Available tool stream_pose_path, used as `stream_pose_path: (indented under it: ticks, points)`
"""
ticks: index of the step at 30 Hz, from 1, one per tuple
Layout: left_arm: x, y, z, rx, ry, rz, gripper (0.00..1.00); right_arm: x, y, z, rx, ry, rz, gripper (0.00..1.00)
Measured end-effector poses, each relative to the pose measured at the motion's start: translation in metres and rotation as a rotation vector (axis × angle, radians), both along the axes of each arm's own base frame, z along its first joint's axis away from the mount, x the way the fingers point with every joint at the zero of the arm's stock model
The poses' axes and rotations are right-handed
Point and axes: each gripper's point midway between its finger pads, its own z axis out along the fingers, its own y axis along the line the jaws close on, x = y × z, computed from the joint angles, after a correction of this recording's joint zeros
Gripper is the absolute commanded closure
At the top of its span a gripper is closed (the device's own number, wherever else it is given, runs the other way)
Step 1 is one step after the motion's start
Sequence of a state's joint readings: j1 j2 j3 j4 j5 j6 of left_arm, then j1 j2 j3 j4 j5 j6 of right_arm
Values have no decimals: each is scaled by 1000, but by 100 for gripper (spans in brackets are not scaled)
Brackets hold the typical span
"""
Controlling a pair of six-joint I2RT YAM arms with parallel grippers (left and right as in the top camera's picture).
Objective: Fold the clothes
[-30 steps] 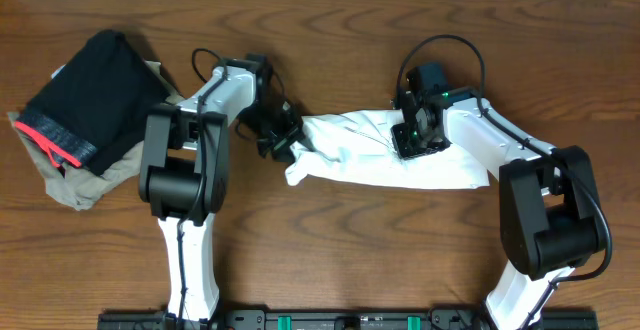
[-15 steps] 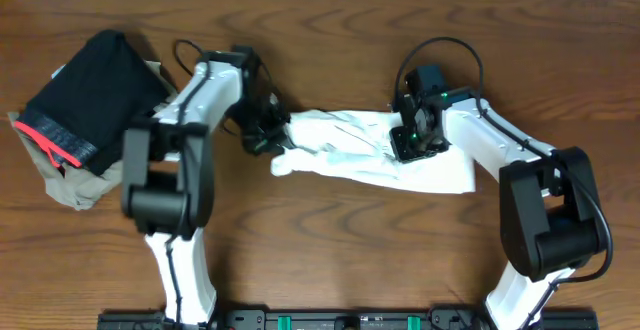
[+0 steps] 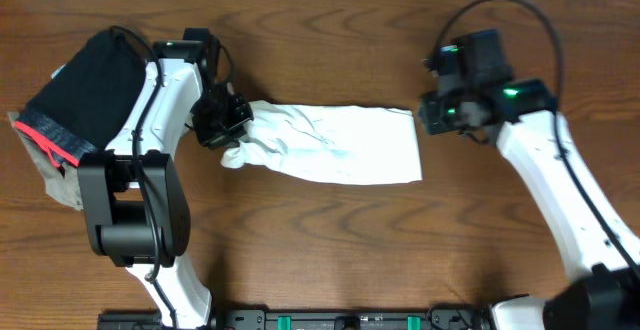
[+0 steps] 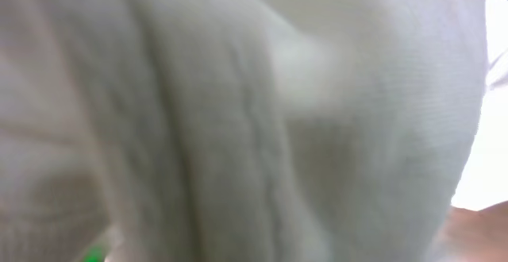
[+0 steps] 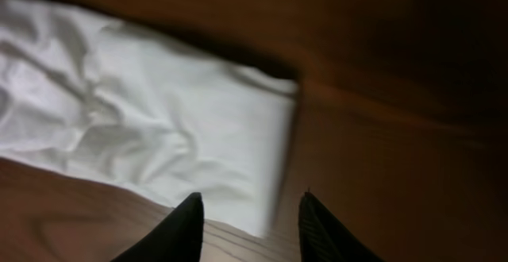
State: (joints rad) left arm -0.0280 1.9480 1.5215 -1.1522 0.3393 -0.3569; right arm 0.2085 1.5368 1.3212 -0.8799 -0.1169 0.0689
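Left gripper (image 3: pixel 222 122): jaws fully closed, pinching the bunched left end of the white fabric T-shirt (image 3: pixel 340 148). Left arm (image 3: pixel 150 120) is bent at the elbow, wrist bent back toward centre. Right gripper (image 5: pixel 250 198): dark fingers parted, nothing between them, hanging over the brown wooden desk (image 3: pixel 320 260). Right arm (image 3: pixel 560 190) reaches in from the lower right corner, sharply bent at the elbow.

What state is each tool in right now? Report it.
Left tool: closed on the white T-shirt.
Right tool: open, holding nothing.
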Motion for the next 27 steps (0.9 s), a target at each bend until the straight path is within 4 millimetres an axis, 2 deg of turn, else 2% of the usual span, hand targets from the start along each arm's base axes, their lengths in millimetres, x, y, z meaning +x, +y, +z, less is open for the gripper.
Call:
stream_pose_path:
  ticks: [3,6,8,12,18,27]
  points:
    - [3,12,0,37,-9,9,94,-1,-32,5,-21,-1,-85,58]
    - [12,20,7,61,-42,11,94,-2,-64,1,-40,31,-169,59]
    - [21,19,15,67,-77,-2,95,-5,-79,-3,-48,55,-210,59]
    - [37,7,32,80,-154,-61,94,-5,-95,-13,-55,89,-254,59]
    - [47,-33,47,144,-244,-217,94,-5,-97,-28,-62,137,-260,60]
    - [34,-113,49,273,-355,-487,94,-7,-97,-69,-72,269,-265,62]
